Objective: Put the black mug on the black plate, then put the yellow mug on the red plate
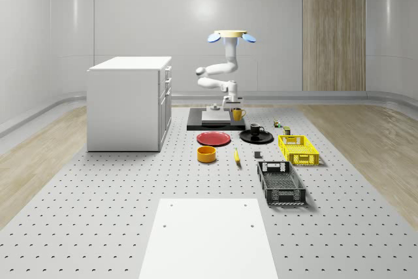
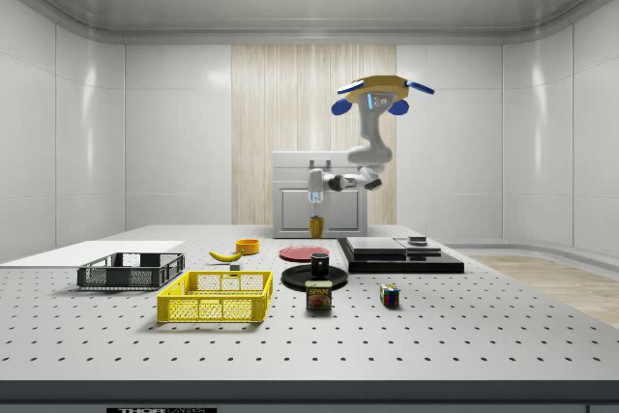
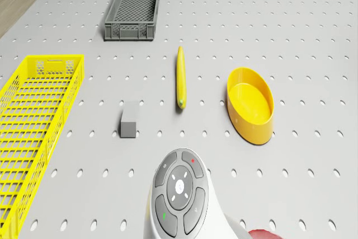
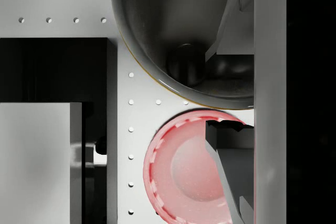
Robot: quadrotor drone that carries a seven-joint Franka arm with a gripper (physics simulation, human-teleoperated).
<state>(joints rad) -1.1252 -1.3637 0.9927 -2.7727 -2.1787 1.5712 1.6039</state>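
Whole-scene view: the grey perforated bench (image 1: 98,200) carries a white cabinet with drawers (image 1: 129,102) on that view's left, and beside it a flat black slab (image 1: 210,122) under the robot. The drone (image 1: 231,36), a tan disc with blue rotors, hovers in the air above the slab's edge, its white jointed arm (image 1: 219,73) folding down beneath it. Nearer the camera lie a dark grey mesh crate (image 1: 281,182), a yellow mesh crate (image 1: 298,149), a round red plate (image 1: 214,138) and a round black plate (image 1: 257,137).

The black mug (image 1: 256,129) already stands on the black plate. A shallow yellow bowl (image 1: 207,154) sits in front of the red plate, with a yellow banana (image 1: 236,155) just beside it.

The tool (image 2: 314,204) hangs at the arm's end, clamped on the yellow mug (image 1: 238,114), which is lifted clear of the bench, above and behind the red plate. In the wrist view the mug's dark inside (image 4: 184,35) lies between the fingers (image 4: 233,182), with the red plate below, off to one side.
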